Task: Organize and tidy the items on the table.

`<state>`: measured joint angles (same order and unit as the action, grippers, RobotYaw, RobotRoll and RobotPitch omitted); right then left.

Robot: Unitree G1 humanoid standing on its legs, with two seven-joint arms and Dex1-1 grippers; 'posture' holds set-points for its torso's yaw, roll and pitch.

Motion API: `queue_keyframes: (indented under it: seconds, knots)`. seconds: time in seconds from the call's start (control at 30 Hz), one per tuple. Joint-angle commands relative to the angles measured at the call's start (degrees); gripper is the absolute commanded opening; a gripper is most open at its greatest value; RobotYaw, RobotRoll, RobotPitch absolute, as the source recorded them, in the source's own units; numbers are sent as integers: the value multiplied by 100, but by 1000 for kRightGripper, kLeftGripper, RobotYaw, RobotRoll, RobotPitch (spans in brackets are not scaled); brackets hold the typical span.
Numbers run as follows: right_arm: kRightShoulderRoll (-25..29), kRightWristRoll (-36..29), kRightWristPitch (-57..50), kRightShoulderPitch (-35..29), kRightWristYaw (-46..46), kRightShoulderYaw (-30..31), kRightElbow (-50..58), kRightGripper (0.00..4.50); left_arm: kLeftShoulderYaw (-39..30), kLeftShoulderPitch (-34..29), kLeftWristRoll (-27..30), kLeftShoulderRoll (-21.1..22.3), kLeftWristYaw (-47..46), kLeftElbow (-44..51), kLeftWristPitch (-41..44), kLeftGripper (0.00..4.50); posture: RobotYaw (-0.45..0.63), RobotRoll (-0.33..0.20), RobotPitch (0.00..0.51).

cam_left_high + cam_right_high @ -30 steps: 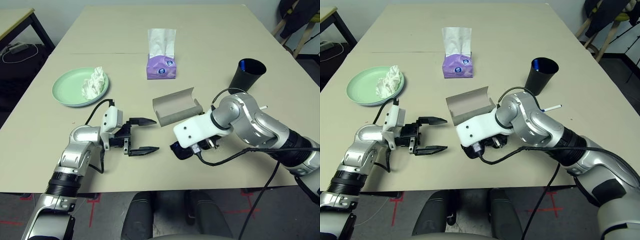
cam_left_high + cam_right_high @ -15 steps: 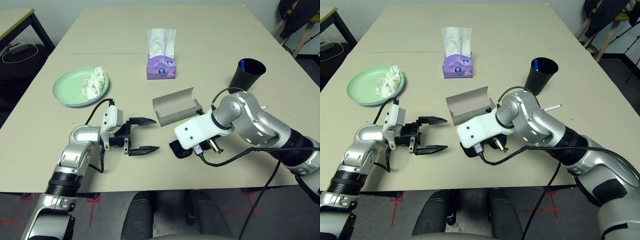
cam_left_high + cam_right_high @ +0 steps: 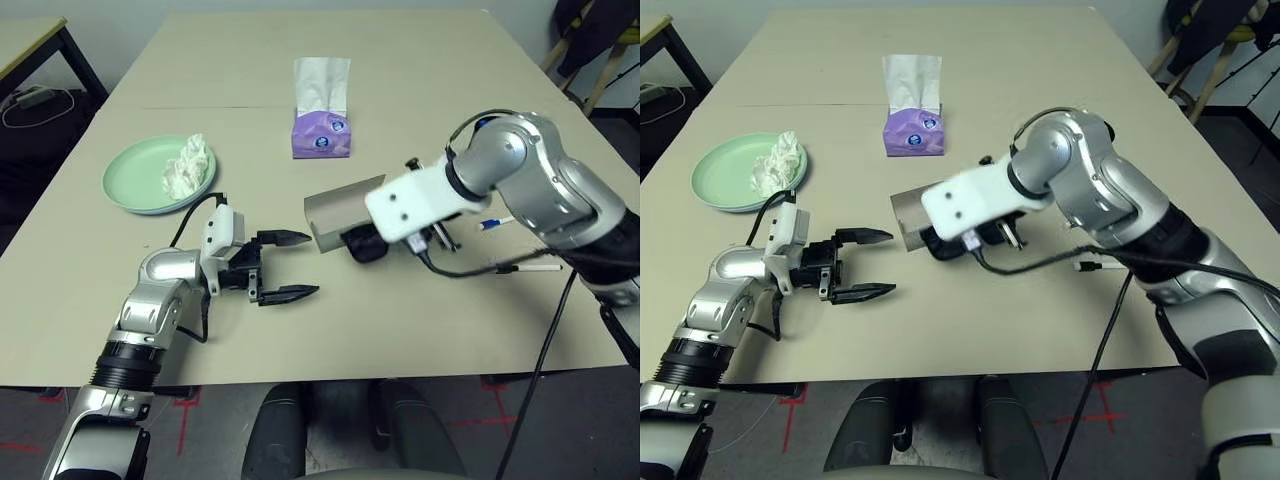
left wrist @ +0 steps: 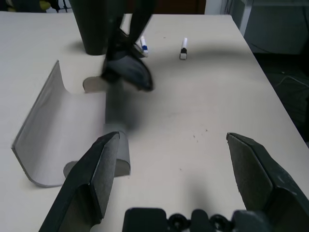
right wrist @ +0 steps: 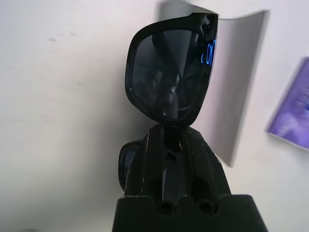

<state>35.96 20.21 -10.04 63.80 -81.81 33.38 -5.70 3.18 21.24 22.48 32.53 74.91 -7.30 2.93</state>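
Black sunglasses (image 5: 169, 72) hang just above the table (image 3: 400, 60), with my right gripper (image 5: 169, 129) shut on them. They sit at the open front of the grey glasses case (image 3: 335, 208), whose lid stands up. My left gripper (image 3: 288, 265) is held open above the table left of the case, holding nothing. A pale green plate (image 3: 135, 185) at the left carries the crumpled white tissue (image 3: 188, 165). Two white pens, one blue-tipped and one black-tipped, lie under my right forearm. The black cup (image 4: 94, 29) stands behind the case, mostly hidden by my right arm in the head views.
A purple tissue box (image 3: 321, 135) with a white sheet sticking out stands behind the case at mid-table. A black cable (image 3: 545, 340) hangs from my right arm over the table's front edge. A dark-legged side table (image 3: 40, 40) stands at the far left.
My right arm has risen and swung away from the front edge, carrying the sunglasses up to the case's open side. It now covers the cup. The left arm has not moved.
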Motion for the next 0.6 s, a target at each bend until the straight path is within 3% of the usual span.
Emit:
queue_keyframes:
  seconds: [0.03,0.3,0.6]
  knots:
    - [-242,260,410,151,281,154,-602,429,-1,-48,-10,21,-142,186,107,4500,152,0,139]
    - [-776,666,882,396,778,220,-1694,429,-47,-159,-181,10,-717,366,113,4500,152,0,139]
    - [-1014,799,1005,543,914,154,-2096,429,-52,-228,-16,-36,-786,524,92,4500,180,0,148]
